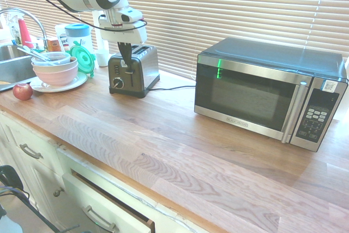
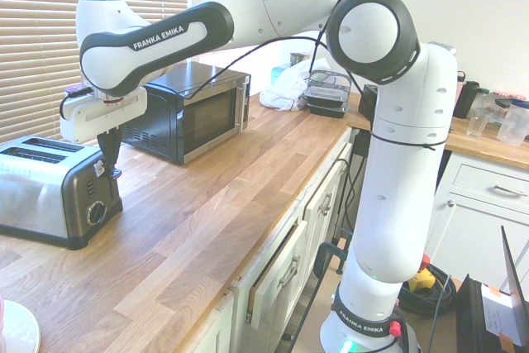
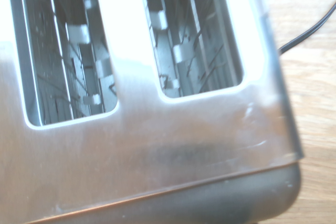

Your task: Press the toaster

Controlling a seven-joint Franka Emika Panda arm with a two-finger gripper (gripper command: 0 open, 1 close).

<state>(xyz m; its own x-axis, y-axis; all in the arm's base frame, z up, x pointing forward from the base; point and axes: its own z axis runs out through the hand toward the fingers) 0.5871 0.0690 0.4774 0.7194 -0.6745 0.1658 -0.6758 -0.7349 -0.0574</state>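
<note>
We see the toaster [image 1: 133,70] standing on the wooden worktop [image 1: 180,135] near the sink end, its narrow knob-and-lever face turned toward the room, well apart from the microwave [image 1: 267,91]. The tool [image 1: 126,58] hangs point-down just in front of that narrow end, its fingers drawn together into one slim tip with nothing held. In the wrist view we look straight down into both slots [image 3: 189,35], which appear empty of bread. To press well, we judge the tip should be centred over the lever, then driven straight down along the lever's track, keeping clear of the round knob [image 1: 116,83] below and stopping once the lever seats. Off-centre contact could slide off or tilt the light appliance.

Containers: stacked bowls [image 1: 53,68] sit on a plate [image 1: 76,82]; we cannot tell their contents. An apple [image 1: 22,91] lies just beside the plate.
</note>
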